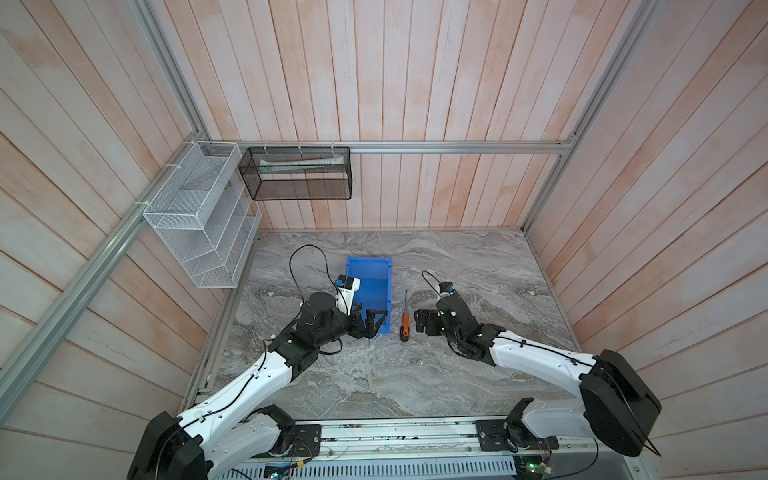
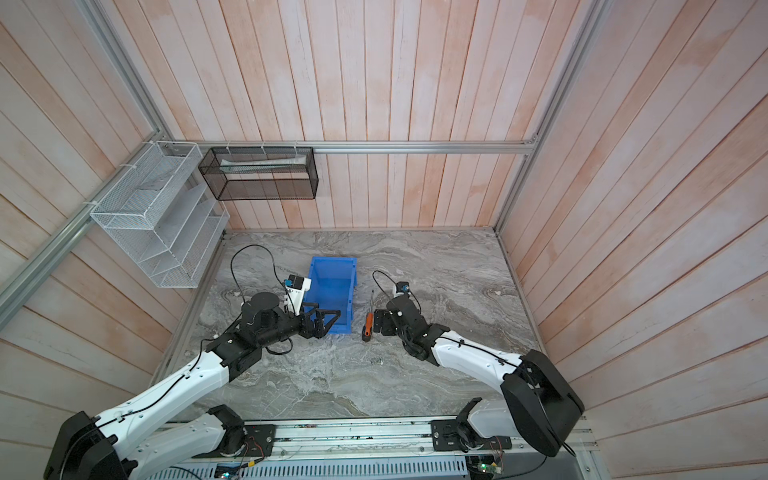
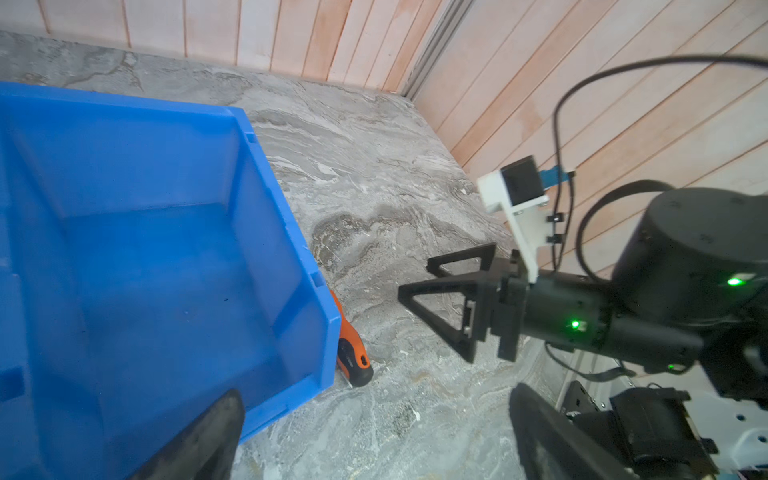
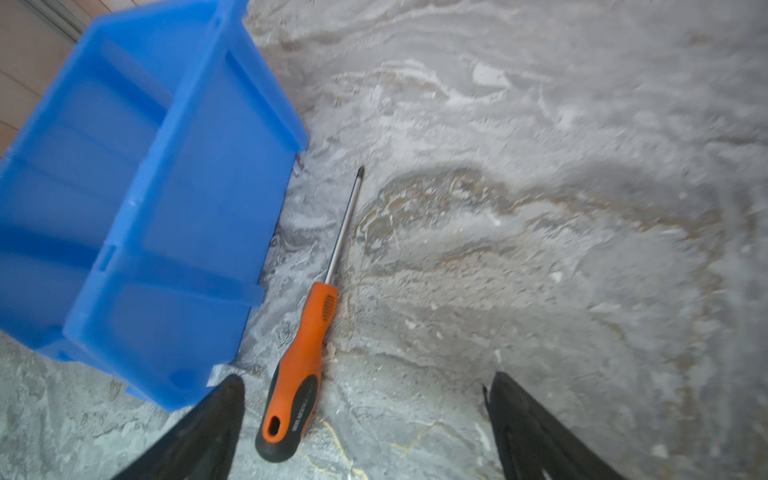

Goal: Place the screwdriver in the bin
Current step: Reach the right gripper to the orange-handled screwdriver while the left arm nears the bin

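Right wrist view: the screwdriver (image 4: 309,345) lies on the worktop (image 4: 540,208) outside the bin (image 4: 187,187), with your right jaws spread wide about its handle.
Your screwdriver lies flat just beside the bin's long outer wall, close to it but apart. It runs roughly along that wall, with the orange-and-black handle at the bin's end nearest the arms and the tip toward its far end. Your right jaws grip nothing: one finger (image 4: 199,432) is on the bin side of the handle, by the bin's corner, and its partner is well off on the other side. Your left jaws also stand wide, with one finger (image 3: 208,432) over the bin's inside, and they hold nothing. Small print runs along the handle's black grip, too blurred to read.
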